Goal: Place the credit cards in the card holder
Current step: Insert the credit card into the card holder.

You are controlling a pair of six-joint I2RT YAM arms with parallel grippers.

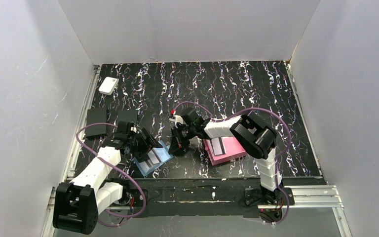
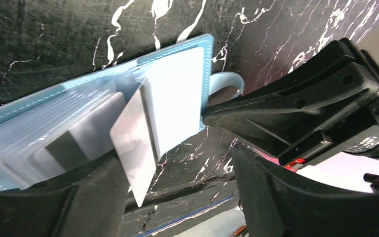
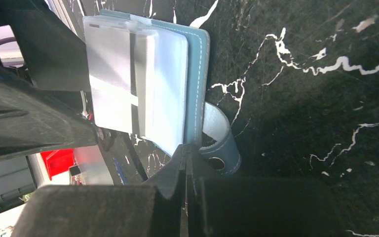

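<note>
Open wallet [image 1: 153,159] lies on table [image 1: 237,94] just ahead of L arm; L gripper [image 2: 175,165] hangs over it, fingers apart, nothing clamped. Card [image 2: 134,143] stands tilted w/ top edge tucked in a pocket and lower corner hanging out past wallet's near edge, just beside one finger [image 2: 79,197]; touching or not, can't tell. R gripper [image 3: 186,163] is closed, tips together at wallet's edge right by snap tab [image 3: 223,150]; looks like it's pinning the cover down, but can't tell if it nips the edge. Spare card [image 1: 219,145] sits on pink tray [image 1: 237,149] under R arm.

Handling, my guess: card is thin, light, stiff-ish plastic w/ slick faces; lying flat it's hard to get under, so take it by the long edges or free corner, shallow pinch; too hard a squeeze could bow it. Pockets [image 2: 177,84] look soft, floppy; mouth may collapse, so card should go in square to slot. Wallet is light, soft, prob. slides w/o hold-down; best held at cover edge nr tab, off the pockets.
</note>
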